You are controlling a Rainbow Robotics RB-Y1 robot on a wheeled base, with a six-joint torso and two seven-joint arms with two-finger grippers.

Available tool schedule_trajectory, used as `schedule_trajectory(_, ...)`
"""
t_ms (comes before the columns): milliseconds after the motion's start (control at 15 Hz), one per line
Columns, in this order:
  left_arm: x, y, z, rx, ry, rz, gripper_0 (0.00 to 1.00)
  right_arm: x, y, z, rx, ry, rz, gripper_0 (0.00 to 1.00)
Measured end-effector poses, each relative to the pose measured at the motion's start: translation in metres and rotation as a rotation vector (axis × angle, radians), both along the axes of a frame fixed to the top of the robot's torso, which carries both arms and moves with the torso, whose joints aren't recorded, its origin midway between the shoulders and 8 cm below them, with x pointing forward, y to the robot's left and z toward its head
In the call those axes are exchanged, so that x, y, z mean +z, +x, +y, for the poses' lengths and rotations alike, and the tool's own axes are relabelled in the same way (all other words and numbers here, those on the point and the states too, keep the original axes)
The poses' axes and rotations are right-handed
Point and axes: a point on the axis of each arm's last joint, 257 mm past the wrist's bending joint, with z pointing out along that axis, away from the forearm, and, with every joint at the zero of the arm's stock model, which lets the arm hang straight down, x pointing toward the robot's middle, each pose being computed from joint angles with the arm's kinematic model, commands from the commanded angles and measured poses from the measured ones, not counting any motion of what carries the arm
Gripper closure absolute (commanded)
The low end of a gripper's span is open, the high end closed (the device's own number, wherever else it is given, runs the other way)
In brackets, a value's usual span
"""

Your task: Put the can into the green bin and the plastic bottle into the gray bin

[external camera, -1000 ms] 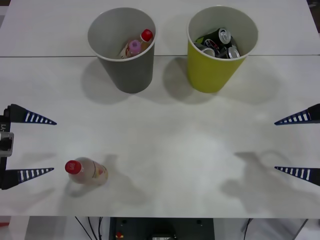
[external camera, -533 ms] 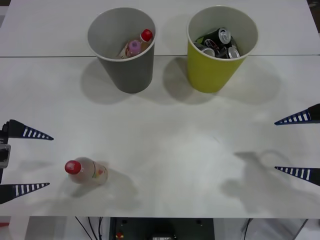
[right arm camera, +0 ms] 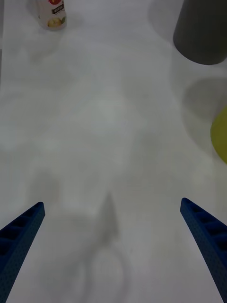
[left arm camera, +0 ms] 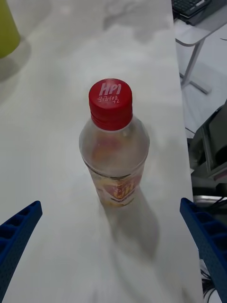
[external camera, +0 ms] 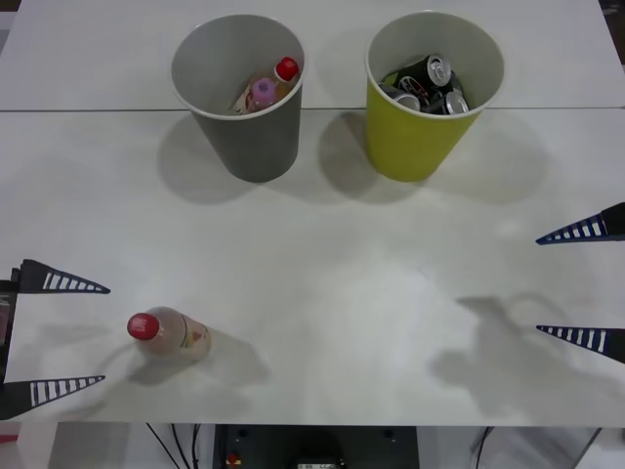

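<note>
1. Plastic bottle (external camera: pixel 168 335) stood upright on tabletop (external camera: pixel 322 254), just beside wide-spread left pincer (external camera: pixel 57 337); right pincer (external camera: pixel 582 285) parked wide. Gray bin (external camera: pixel 237 93), green bin (external camera: pixel 431 90) well apart.
2. Faced bare tabletop from right wrist.
3. Levelled at red cap (left arm camera: pixel 110 102) from left wrist; risked tipping bottle if closed off-centre.

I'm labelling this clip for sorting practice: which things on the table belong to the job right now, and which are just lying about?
Part of the job:
- plastic bottle, standing on the table
- gray bin, holding two bottles
- green bin, holding cans
- left gripper, open beside the plastic bottle

Lying about:
- right gripper, open, parked at the table's right edge
- desk beyond the table
</note>
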Motion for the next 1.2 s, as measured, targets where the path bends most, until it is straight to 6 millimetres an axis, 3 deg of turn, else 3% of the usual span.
schedule_trajectory(733, -0.033, 0.009, -0.028, 0.012, -0.272, 0.005, 0.00, 0.000, 0.000, 0.000, 0.000, 0.000, 0.000, 0.00)
schedule_trajectory(1200, -0.048, 0.019, -0.059, 0.029, -0.368, -0.006, 0.00, 0.000, 0.000, 0.000, 0.000, 0.000, 0.000, 0.00)
